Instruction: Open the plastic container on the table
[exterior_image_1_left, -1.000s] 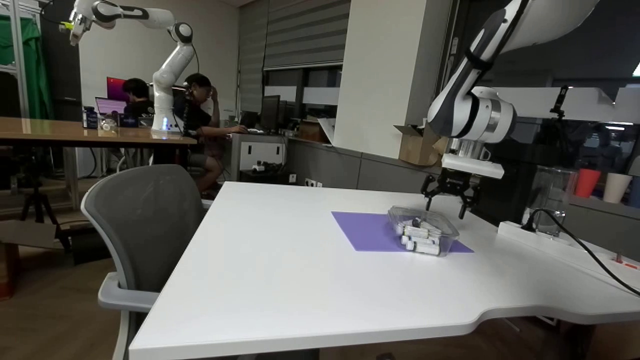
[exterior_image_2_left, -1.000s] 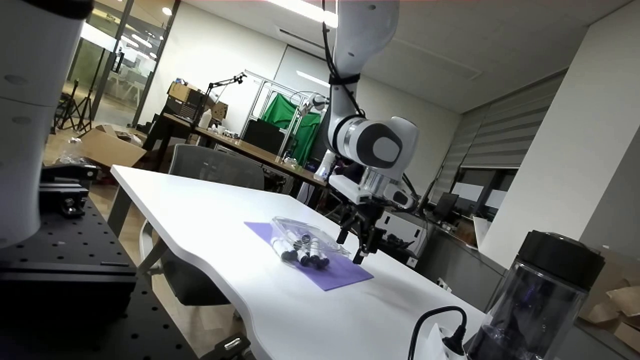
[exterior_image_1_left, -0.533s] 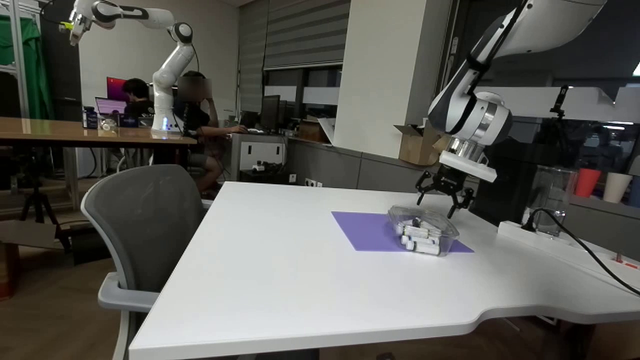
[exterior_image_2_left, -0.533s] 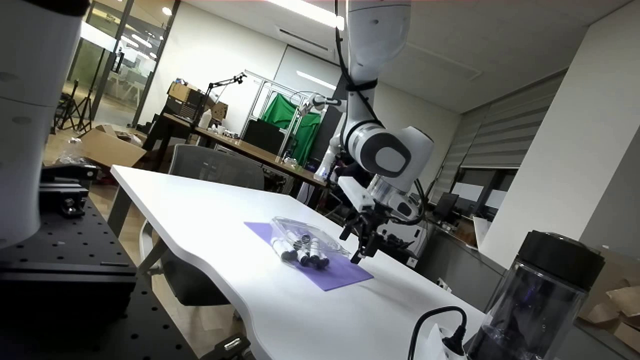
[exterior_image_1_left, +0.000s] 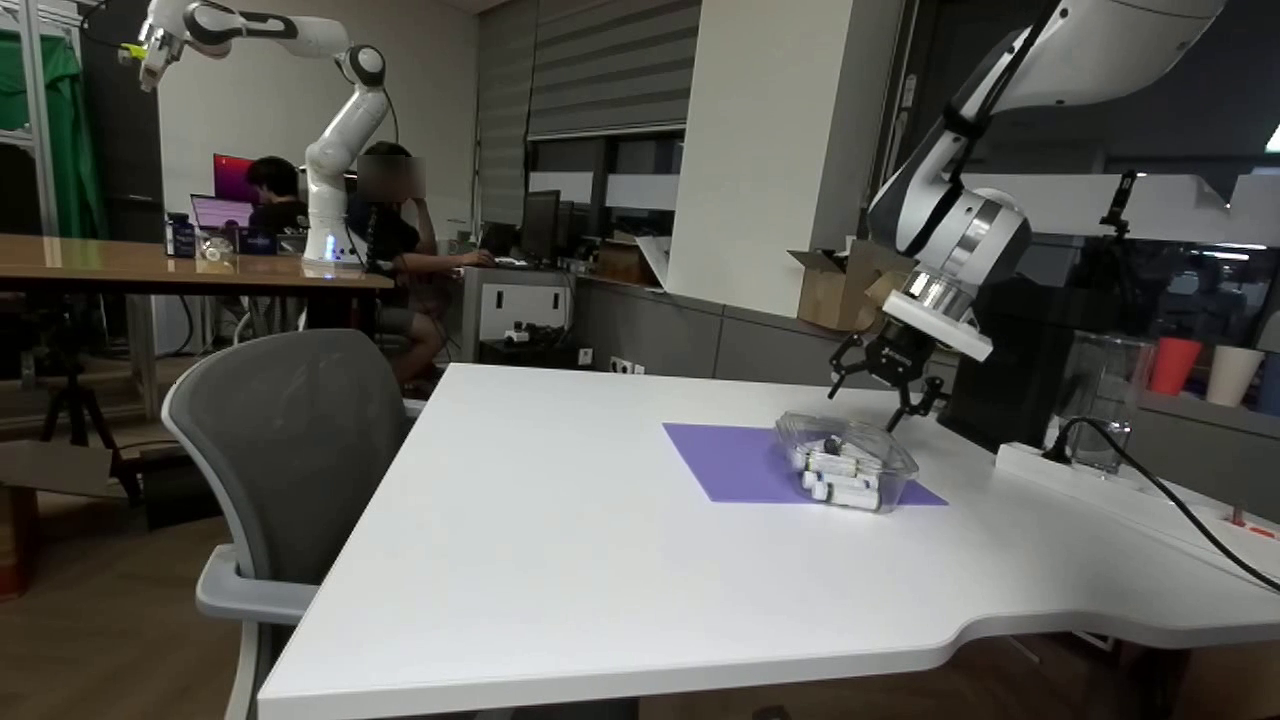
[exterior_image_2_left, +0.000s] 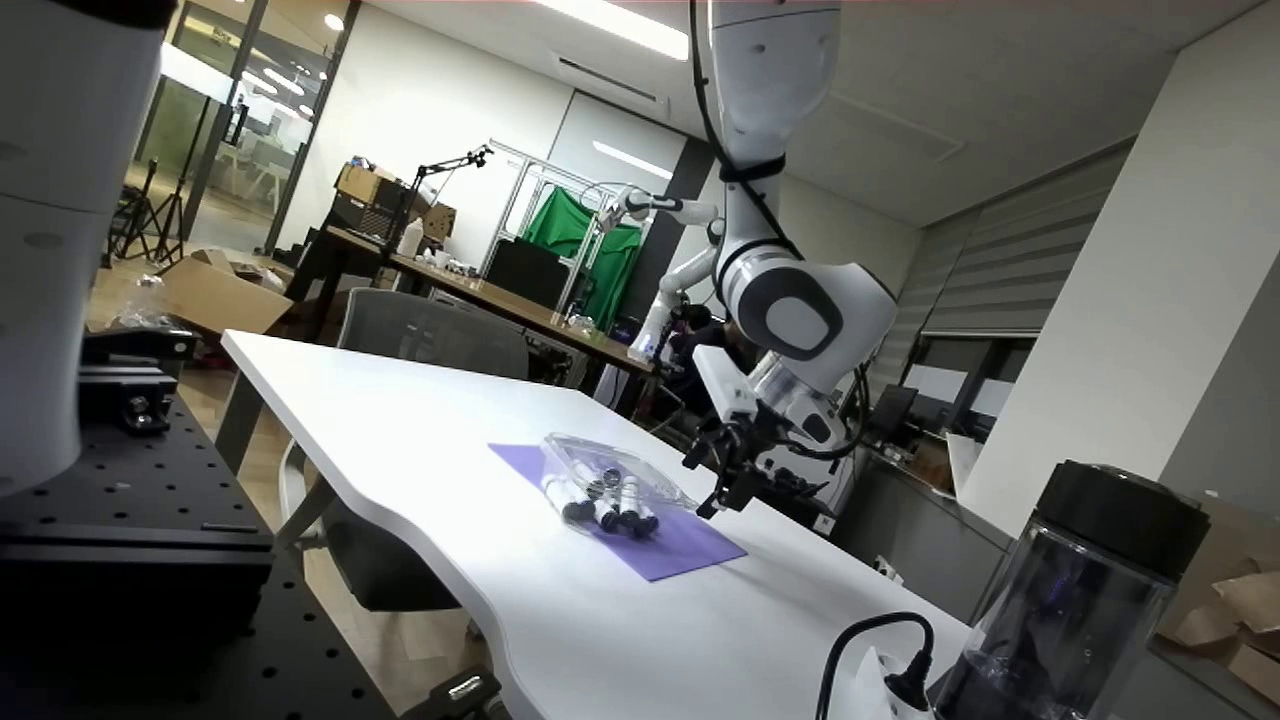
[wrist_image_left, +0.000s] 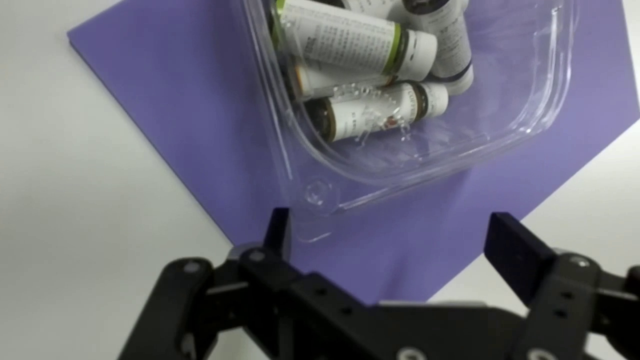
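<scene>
The clear plastic container (exterior_image_1_left: 893, 458) sits on a purple mat (exterior_image_1_left: 730, 468) on the white table (exterior_image_1_left: 560, 560). It also shows in an exterior view (exterior_image_2_left: 655, 478) and the wrist view (wrist_image_left: 500, 95). Several small white-labelled bottles (wrist_image_left: 345, 40) lie inside. Its lid looks shut, though clear plastic makes this hard to tell. A corner with a round snap (wrist_image_left: 317, 192) and thin tab points toward my gripper (wrist_image_left: 390, 214). The gripper is open, empty and tilted, beside that corner in both exterior views (exterior_image_1_left: 862, 412) (exterior_image_2_left: 698, 488). One fingertip appears close to the tab; contact cannot be told.
A white power strip (exterior_image_1_left: 1090, 492) with a black cable lies along the table's edge. A clear bottle with a black lid (exterior_image_2_left: 1120, 520) stands by it. A grey chair (exterior_image_1_left: 300, 450) stands at the table's side. A dark perforated plate (exterior_image_2_left: 300, 650) borders the table.
My gripper has gone from nearly upright to tilted and has shifted slightly away from over the container, fingers at about the same height. It stays open. The container and mat have not moved.
</scene>
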